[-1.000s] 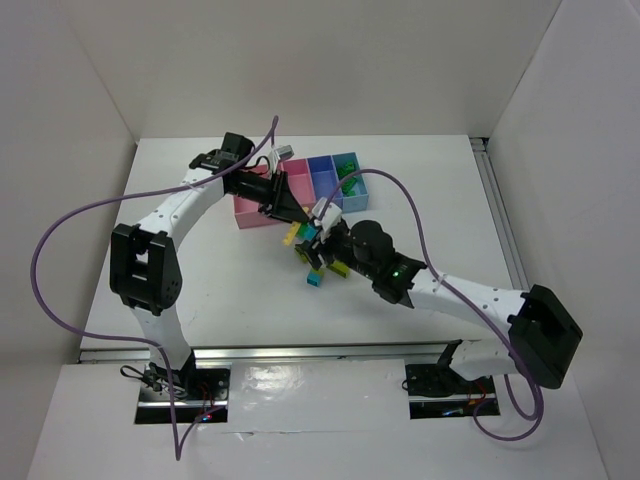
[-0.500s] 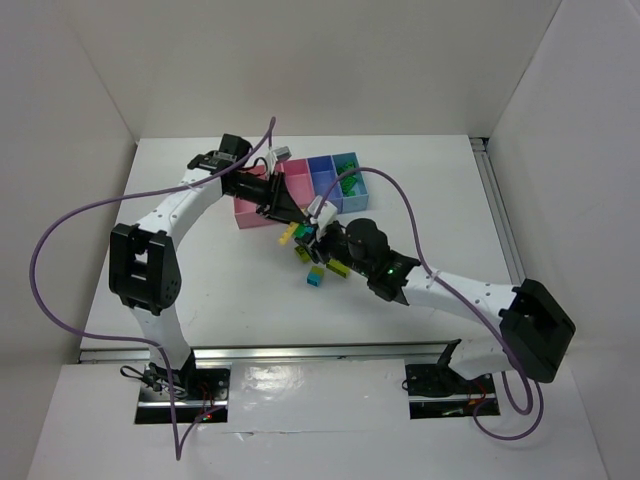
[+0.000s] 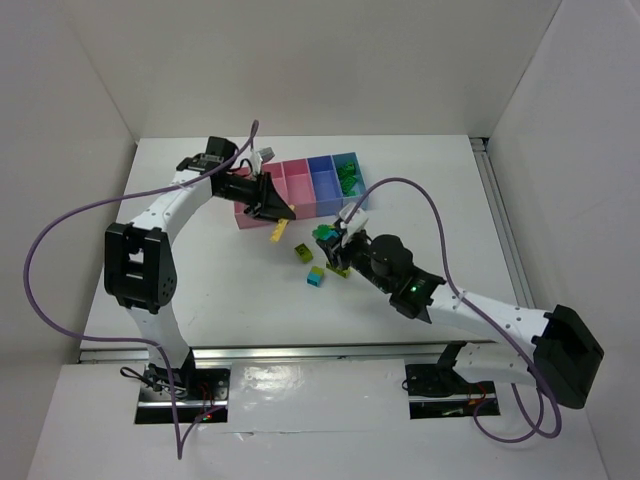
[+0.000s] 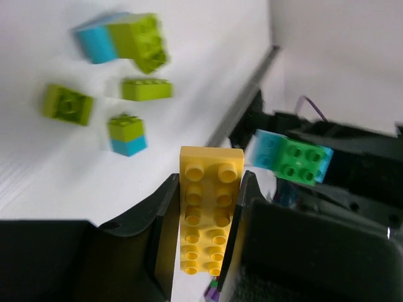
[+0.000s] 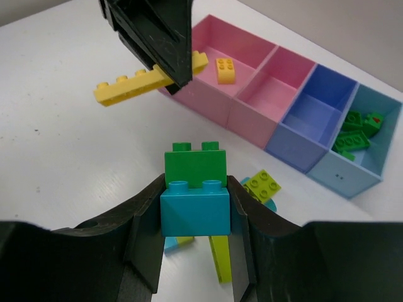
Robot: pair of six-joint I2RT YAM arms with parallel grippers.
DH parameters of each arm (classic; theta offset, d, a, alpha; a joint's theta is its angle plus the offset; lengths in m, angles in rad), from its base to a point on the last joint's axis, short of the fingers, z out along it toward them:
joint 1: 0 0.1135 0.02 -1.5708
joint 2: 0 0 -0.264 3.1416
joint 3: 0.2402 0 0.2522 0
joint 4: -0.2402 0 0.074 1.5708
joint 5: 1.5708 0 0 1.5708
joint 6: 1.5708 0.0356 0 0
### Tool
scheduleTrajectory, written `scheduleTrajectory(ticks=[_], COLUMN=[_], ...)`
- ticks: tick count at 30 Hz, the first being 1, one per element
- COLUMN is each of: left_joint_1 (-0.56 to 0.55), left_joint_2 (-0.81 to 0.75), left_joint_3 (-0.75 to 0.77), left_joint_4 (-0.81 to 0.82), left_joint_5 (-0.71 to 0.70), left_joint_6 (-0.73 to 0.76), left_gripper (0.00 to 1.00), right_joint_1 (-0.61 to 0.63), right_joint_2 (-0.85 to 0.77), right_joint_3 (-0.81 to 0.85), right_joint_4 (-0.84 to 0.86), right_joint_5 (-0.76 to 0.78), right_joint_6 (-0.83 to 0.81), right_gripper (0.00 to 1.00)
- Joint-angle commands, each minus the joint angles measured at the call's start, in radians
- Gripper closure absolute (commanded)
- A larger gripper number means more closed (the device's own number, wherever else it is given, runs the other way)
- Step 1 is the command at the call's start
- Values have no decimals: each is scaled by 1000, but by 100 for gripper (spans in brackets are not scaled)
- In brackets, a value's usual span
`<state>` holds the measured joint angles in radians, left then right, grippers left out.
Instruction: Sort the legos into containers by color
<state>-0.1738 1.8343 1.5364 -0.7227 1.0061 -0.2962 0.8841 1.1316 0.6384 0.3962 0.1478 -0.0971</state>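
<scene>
We find the cyan-and-lime pair (image 4: 123, 41) blurred in the left wrist view. From the right wrist, the right pincer (image 5: 194, 207) and its green-on-cyan stack (image 5: 194, 182) cover most of a lime brick (image 5: 220, 259). Overhead, the left pincer (image 3: 273, 212) hides part of the wide pink bin (image 3: 248, 218).

The row of bins (image 3: 248, 220) stands far-middle on the table (image 3: 200, 260), with loose bricks (image 3: 316, 276) before it. A single brick (image 5: 226, 70) lies in the leftmost bin, a few bricks (image 5: 352, 135) in the rightmost. The long brick (image 4: 211, 214) in the left jaws sits, it seems, just before the leftmost bin. The stacked pair (image 5: 194, 201) in the right jaws is to its right.
</scene>
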Motion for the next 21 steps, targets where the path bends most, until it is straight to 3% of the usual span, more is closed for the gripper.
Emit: scheduleTrajectory(ticks=[1, 2, 5, 8, 14, 16, 17, 18, 21], left_joint_1=[20, 20, 20, 20, 30, 30, 30, 30, 30], left_joint_2=[-35, -35, -8, 73, 290, 335, 370, 384, 395], left_joint_3=[60, 82, 152, 235, 480, 517, 556, 574, 620], left_joint_4=[35, 16, 5, 14, -50, -60, -60, -60, -70], left_joint_5=[-249, -476, -760, -889, -943, -956, -925, -905, -882], left_joint_6=[-105, -132, -237, -267, -267, -267, -267, -236, -196], left_gripper=[100, 100, 100, 100, 97, 78, 48, 34, 6], right_joint_1=[6, 6, 6, 6, 6, 6, 6, 6, 6], right_joint_2=[-61, -61, -89, -115, -145, -154, -155, -155, -155], right_joint_3=[-20, -29, -29, -29, -19, -8, -8, 3, 44], right_joint_4=[0, -19, -74, -124, -215, -246, -255, -272, -327], right_joint_5=[99, 113, 142, 170, 202, 202, 202, 188, 153], right_joint_6=[28, 28, 48, 69, 102, 112, 112, 112, 122], right_gripper=[83, 83, 83, 83, 82, 82, 82, 82, 82])
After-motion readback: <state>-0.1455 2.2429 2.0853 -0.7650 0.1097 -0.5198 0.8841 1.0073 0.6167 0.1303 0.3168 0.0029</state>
